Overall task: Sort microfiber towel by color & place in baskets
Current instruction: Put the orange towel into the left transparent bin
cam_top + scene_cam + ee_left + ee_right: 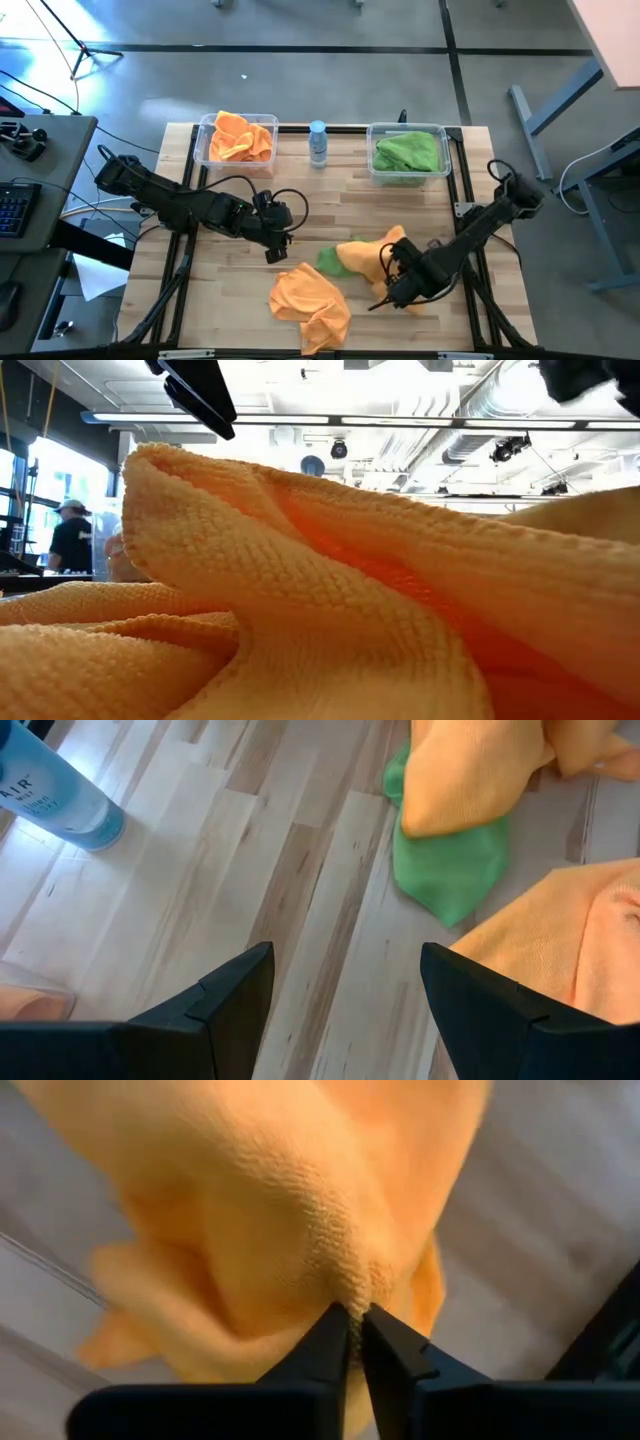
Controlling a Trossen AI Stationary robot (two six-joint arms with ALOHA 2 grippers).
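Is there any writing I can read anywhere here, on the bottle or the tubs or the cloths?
"AIR": large white letters on the bottle, cut off by the picture's edge in the left wrist view.
A smaller line of print below it on the bottle: too blurred to read.
Orange towels, green towel and baskets: no writing visible.

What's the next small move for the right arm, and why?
Probably let the towel go. The right gripper is pinched on a fold of an orange towel low over the table, and the orange basket sits at the far left corner.
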